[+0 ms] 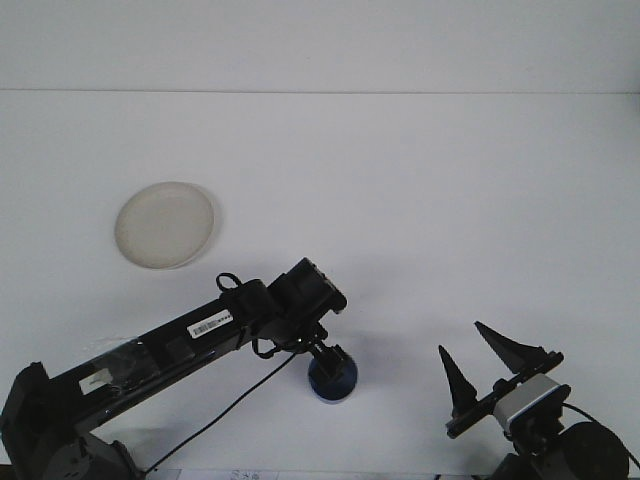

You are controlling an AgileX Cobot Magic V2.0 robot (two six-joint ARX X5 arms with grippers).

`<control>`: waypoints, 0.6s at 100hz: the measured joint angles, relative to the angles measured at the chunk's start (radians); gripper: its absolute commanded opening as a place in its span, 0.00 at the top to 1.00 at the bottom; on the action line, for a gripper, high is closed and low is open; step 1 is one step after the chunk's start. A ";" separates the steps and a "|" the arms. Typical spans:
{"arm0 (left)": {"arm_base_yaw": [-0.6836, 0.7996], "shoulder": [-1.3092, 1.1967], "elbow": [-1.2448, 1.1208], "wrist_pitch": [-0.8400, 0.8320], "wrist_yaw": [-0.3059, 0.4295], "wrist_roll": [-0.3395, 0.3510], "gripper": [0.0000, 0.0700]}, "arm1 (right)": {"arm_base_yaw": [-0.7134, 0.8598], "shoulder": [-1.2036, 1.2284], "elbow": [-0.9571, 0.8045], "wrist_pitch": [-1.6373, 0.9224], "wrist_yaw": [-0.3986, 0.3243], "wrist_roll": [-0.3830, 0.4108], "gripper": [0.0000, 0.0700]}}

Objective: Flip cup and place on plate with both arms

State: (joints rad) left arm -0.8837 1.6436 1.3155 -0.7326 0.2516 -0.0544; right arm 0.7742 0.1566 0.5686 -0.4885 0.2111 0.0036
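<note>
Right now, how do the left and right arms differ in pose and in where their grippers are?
The left arm is stretched out across the table, its left gripper down over the blue cup; the right arm is folded back at the near right corner, its right gripper well clear of the cup. The right gripper's fingers are spread wide and point up; the left gripper's fingers cannot be made out. Neither is near the plate.
</note>
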 measured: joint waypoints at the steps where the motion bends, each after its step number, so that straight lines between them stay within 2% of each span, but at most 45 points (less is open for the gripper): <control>1: -0.001 0.002 0.000 0.000 -0.002 0.000 0.28 | 0.000 0.000 0.000 0.000 0.000 0.000 0.37; 8: -0.005 0.012 0.000 0.000 -0.018 0.004 0.31 | 0.000 0.000 0.000 0.000 0.000 0.000 0.37; 12: -0.010 0.016 0.000 0.000 -0.024 0.011 0.37 | 0.000 0.000 0.000 0.000 0.000 0.000 0.37; 15: -0.012 0.018 0.000 0.000 -0.029 0.013 0.44 | 0.000 0.000 0.000 0.000 0.000 0.000 0.37; 26: -0.018 0.021 0.000 0.000 -0.033 0.024 0.82 | 0.000 0.000 0.000 0.000 0.000 0.000 0.37; 34: -0.023 0.021 0.000 0.000 -0.035 0.032 0.97 | 0.000 0.000 0.000 0.000 0.000 0.000 0.37; 60: -0.026 0.022 0.002 -0.024 -0.037 0.070 0.99 | 0.000 0.000 0.000 0.000 0.000 0.000 0.37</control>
State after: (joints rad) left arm -0.9096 1.6653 1.3178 -0.7567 0.2150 0.0158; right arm 0.7742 0.1566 0.5686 -0.4885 0.2111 0.0036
